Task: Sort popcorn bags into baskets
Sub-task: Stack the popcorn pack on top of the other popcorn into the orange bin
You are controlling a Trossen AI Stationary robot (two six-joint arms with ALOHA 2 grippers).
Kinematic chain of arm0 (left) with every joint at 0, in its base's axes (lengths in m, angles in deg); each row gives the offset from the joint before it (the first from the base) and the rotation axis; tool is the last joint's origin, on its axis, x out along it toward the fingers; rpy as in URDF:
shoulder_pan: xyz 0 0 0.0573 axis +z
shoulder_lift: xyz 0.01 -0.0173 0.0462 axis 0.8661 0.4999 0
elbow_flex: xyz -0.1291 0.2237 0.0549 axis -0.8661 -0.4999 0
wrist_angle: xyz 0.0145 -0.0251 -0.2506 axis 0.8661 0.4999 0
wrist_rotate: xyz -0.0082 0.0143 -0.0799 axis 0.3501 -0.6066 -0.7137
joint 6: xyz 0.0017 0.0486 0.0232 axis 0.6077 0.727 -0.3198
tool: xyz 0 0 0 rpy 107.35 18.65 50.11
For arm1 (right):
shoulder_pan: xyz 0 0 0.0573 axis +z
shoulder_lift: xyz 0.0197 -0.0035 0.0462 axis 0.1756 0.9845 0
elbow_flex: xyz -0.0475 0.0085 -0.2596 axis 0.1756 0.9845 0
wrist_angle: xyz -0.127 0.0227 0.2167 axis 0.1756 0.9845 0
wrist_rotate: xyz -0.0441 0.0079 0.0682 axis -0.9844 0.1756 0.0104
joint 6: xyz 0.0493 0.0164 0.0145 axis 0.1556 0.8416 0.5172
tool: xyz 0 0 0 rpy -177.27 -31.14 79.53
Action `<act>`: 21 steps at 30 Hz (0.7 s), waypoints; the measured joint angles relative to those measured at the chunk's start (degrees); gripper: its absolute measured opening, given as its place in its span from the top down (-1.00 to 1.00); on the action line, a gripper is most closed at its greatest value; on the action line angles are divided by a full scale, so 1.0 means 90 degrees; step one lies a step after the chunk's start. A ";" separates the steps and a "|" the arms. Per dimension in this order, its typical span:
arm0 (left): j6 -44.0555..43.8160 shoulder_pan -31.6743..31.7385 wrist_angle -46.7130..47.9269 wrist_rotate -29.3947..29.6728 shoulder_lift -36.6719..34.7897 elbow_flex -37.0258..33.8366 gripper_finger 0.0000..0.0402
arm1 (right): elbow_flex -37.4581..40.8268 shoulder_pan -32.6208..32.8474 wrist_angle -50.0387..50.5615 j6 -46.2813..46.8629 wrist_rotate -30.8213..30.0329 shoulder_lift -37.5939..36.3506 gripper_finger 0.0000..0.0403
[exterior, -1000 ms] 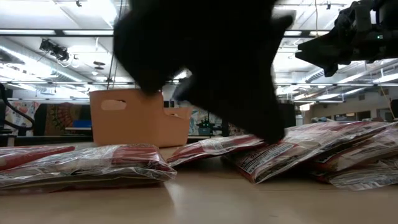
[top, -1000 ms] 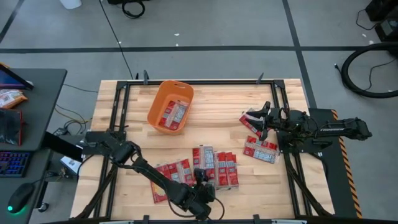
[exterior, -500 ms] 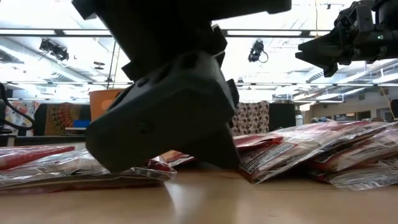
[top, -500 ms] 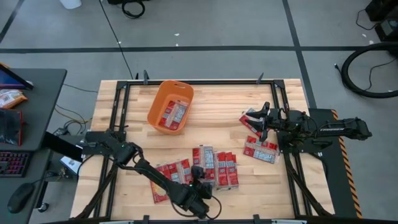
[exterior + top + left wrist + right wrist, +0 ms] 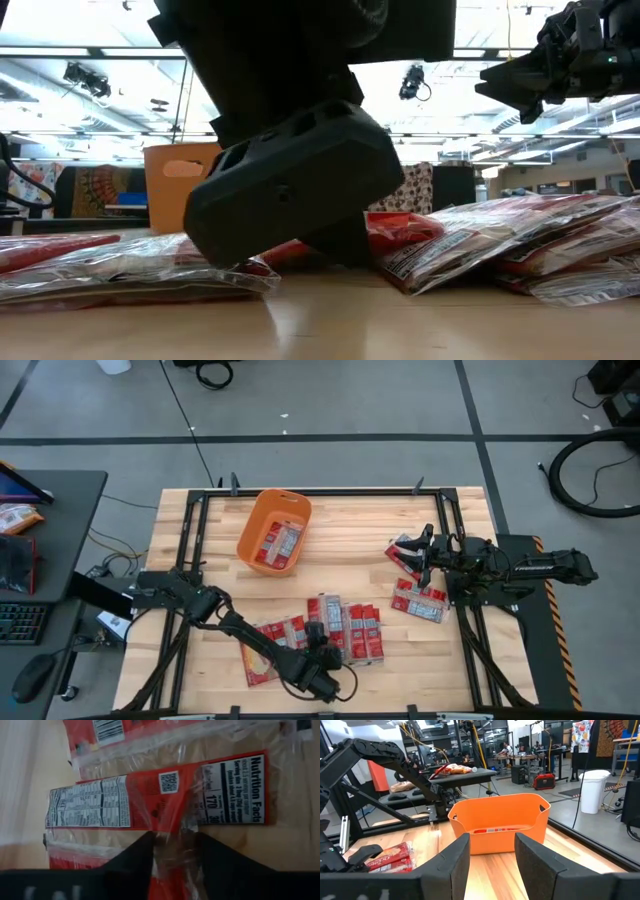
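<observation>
The wooden bench (image 5: 350, 535) holds everything. The orange basket (image 5: 273, 531) sits well away from the left tool (image 5: 322, 652), toward the far side of the bench, with one popcorn bag (image 5: 277, 543) lying flat inside it. Right under the left tool is a bunch of popcorn bags (image 5: 340, 630), red with white label panels and clear crinkly wrap. The left tool is down on one popcorn bag (image 5: 165, 797), its two fingers (image 5: 132, 857) partly closed around the wrap. The right tool (image 5: 418, 553) waits over two more bags (image 5: 418, 601), fingers apart, holding nothing.
</observation>
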 joint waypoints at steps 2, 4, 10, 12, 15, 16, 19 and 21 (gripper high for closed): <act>-0.0272 0.0000 0.0000 0.0005 0.0000 0.0000 0.46 | 0.0000 0.0000 0.0000 0.0000 0.0001 0.0000 0.21; -0.0696 0.0005 0.0015 -0.0056 -0.0029 0.0002 0.59 | 0.0000 0.0000 0.0000 0.0000 0.0002 0.0000 0.21; -0.0866 0.0345 0.0128 -0.1459 -0.0588 0.0002 0.92 | 0.0000 0.0000 0.0000 0.0001 0.0005 0.0000 0.21; -0.0849 0.0503 0.0144 -0.1830 -0.0847 0.0002 0.96 | 0.0000 0.0000 -0.0007 0.0024 0.0007 0.0000 0.21; -0.0701 0.0719 0.0220 -0.2191 -0.1254 0.0003 0.97 | 0.0000 0.0000 -0.0007 0.0111 0.0010 0.0000 0.21; -0.0633 0.0795 0.0244 -0.2273 -0.1382 0.0004 0.96 | 0.0000 0.0000 -0.0005 0.0116 0.0014 0.0000 0.21; -0.0434 0.1007 0.0380 -0.2502 -0.1784 0.0002 0.94 | 0.0000 -0.0001 -0.0002 0.0112 0.0019 0.0000 0.21; -0.0315 0.1151 0.0460 -0.2663 -0.2047 0.0003 0.95 | 0.0000 0.0000 0.0000 0.0110 0.0020 0.0002 0.21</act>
